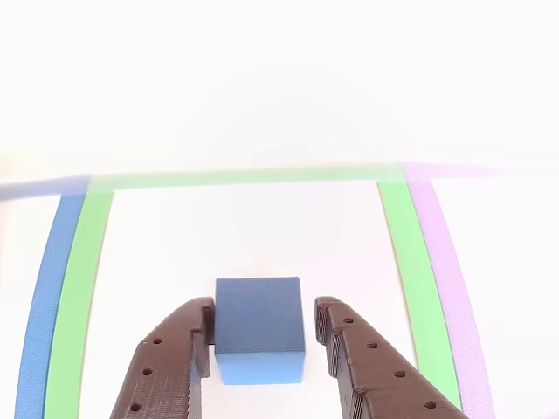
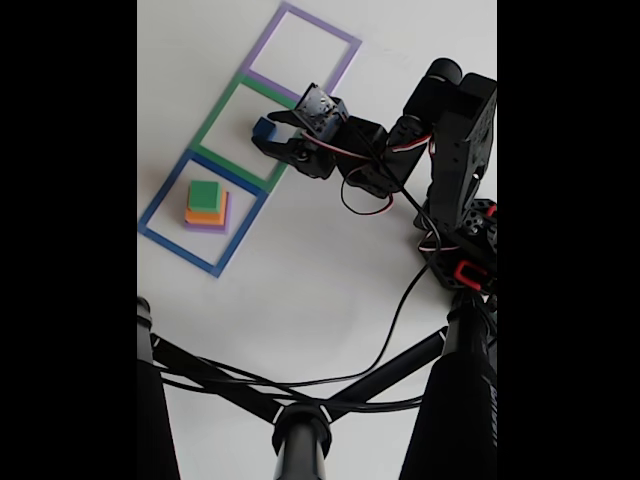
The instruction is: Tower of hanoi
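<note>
In the other view, a small blue cube [image 1: 258,316] rests on the white surface inside the green square outline [image 1: 83,288]. My gripper [image 1: 265,319] stands open around it: the left finger [image 1: 175,358] touches the cube's side, while a narrow gap separates it from the right finger [image 1: 358,358]. The fixed view shows the same gripper [image 2: 266,136] at the blue cube [image 2: 262,126], on the green outline [image 2: 215,115]. Inside the blue outline [image 2: 175,252] stands a stack: a purple slab [image 2: 210,227] at the bottom, an orange block [image 2: 205,214] on it, a green block [image 2: 204,194] on top.
A purple square outline [image 2: 320,20] lies beyond the green one, with nothing inside it. The arm's base [image 2: 460,230] and its cables sit at the right of the fixed view. A black tripod [image 2: 300,430] crosses the lower part of that view.
</note>
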